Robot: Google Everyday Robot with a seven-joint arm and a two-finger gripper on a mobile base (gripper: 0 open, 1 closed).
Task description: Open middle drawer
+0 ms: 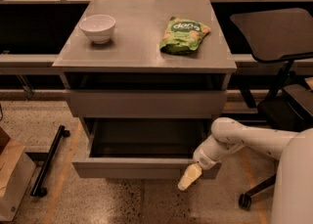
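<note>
Setting: office or lab workspace, not a home.

The gripper (190, 176) hangs low at the front right corner of the pulled-out middle drawer (142, 168). Up and to its right stands a black swivel chair (274, 32) with a castor (244, 201) on its base. Behind and above, long workbenches (29, 61) run across the view. Below it is a hard speckled floor (122, 203) with orange lines. Far to its left are a cardboard box (12, 179) and a black wheeled bar (49, 162). The plain grey cabinet (146, 47) carries a white bowl (98, 27) and a green snack bag (183, 34).
</note>
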